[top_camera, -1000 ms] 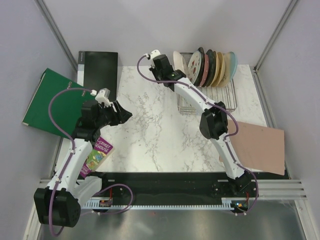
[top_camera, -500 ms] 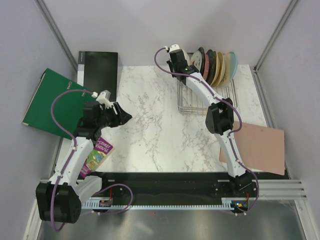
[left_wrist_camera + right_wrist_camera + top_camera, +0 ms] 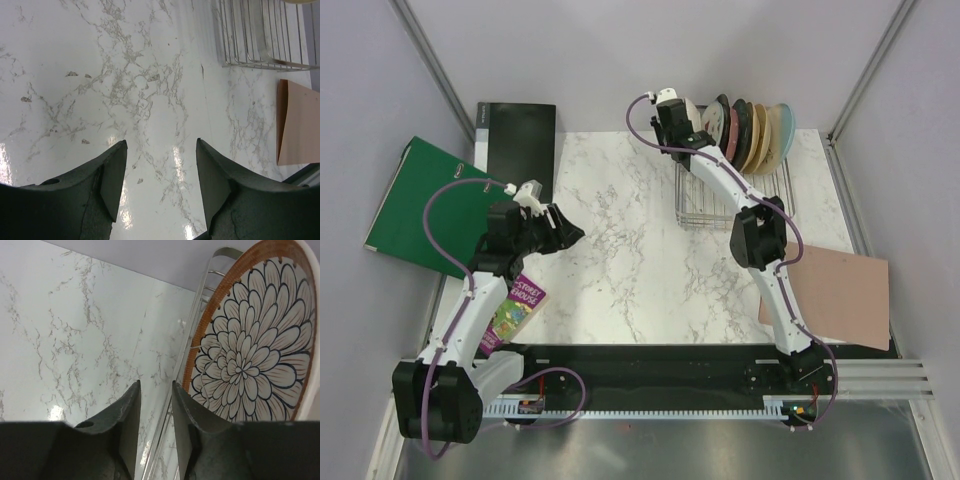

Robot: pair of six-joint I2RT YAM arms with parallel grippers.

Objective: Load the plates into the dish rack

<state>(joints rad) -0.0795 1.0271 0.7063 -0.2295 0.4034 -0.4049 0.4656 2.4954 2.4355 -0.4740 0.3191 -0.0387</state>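
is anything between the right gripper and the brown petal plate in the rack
Nothing visible. The right gripper hovers empty beside the brown petal plate, which stands in the dish rack; only the rack's wire lies between them.

Marble-patterned table [image 3: 620,250] enclosed by pale lilac walls [image 3: 620,50].
Light is reflected in glossy patches on the white, grey-veined top.

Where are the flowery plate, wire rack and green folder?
Round flower-patterned plate with brown rim [image 3: 239,371]: right wrist view, its centre.
Silver wire dish rack [image 3: 698,208]: top view, bare front grid.
Flat green folder [image 3: 400,210]: top view, its cover.
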